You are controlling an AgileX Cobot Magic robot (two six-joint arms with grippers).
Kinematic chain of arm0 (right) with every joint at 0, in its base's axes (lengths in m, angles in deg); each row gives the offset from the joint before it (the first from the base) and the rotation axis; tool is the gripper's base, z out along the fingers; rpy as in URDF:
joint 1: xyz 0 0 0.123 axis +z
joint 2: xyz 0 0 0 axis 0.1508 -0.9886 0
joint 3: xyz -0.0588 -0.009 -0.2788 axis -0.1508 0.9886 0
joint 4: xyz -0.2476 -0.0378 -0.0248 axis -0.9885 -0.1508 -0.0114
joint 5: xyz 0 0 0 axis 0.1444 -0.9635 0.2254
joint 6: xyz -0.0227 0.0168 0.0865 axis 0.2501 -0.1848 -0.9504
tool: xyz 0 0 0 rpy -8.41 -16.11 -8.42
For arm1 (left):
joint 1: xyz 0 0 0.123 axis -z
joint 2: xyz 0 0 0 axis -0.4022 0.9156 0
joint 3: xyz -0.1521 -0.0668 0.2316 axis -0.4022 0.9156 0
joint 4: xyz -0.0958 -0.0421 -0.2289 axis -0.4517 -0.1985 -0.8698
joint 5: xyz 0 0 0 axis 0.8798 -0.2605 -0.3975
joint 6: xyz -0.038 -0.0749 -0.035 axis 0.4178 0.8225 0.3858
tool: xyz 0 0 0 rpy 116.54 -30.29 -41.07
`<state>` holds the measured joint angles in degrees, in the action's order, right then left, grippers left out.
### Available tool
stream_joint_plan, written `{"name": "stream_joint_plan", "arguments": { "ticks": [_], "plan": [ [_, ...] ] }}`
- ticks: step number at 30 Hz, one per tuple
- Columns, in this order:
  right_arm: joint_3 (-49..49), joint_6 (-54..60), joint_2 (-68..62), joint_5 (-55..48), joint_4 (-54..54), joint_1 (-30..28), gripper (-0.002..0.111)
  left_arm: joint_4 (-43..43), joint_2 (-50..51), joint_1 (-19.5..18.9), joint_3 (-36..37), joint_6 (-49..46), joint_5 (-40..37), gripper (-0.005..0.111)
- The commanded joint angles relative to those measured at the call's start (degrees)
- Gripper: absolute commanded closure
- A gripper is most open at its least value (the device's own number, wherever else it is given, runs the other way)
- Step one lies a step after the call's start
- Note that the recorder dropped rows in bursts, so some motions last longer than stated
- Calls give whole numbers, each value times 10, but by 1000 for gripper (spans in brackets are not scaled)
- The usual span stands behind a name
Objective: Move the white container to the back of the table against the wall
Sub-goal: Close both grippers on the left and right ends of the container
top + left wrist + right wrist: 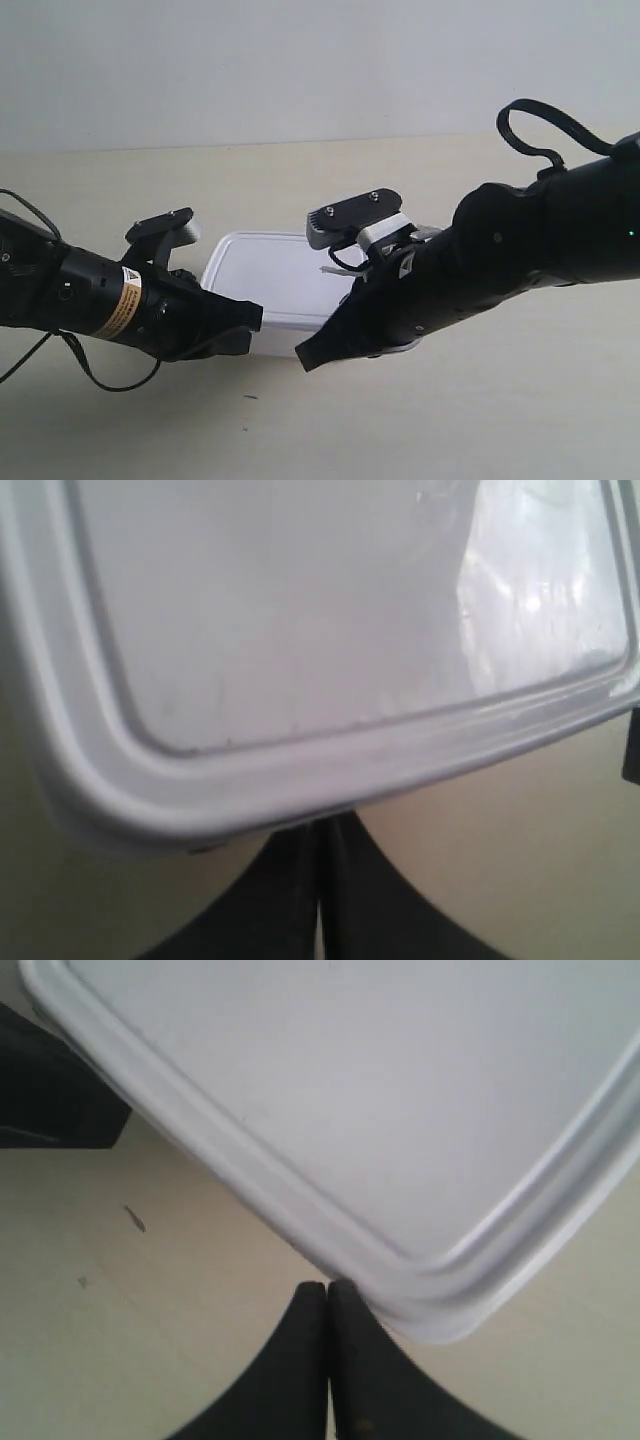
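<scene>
Since both end effectors are pinched fully closed with nothing between the fingers, this reads as a push, not a grasp. The left end effector (320,828) has its tips at the near long rim of the white container (268,275). The right end effector (328,1292) meets it right at a rounded corner. The container sits mid-worktop, flat, lid on, well apart from the wall (300,60), with a bare band of worktop (450,430) behind it.

Risks:
- The right tip is on a curved corner and could slide off sideways.
- Uneven pressure from the two arms would spin the box so it reaches the wall skewed.
- The left tips look tucked just under the lid lip, so an upward drift could pop the lid or tilt the box.

Materials:
- Container: smooth glossy white plastic, rectangular, with rounded corners and a raised rim around a flat lid. Probably light and slippery.
- Worktop: pale beige, matte, with a few dark specks.
- Fingers: black, tapered and hard-looking.
</scene>
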<state>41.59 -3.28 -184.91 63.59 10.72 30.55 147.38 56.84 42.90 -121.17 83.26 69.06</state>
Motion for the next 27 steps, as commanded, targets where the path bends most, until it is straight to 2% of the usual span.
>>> {"name": "stream_joint_plan", "arguments": {
  "ticks": [1,16,27],
  "plan": [
    [-19,1,-22,-1,-4,1,108,1,0,3,-10,-2,-25,107],
    [-64,-11,-69,4,-22,1,108,1,10,3,-37,-4,-60,107],
    [-77,-175,-75,9,-201,0,108,3,53,3,-77,-4,-68,107]
  ]
}}
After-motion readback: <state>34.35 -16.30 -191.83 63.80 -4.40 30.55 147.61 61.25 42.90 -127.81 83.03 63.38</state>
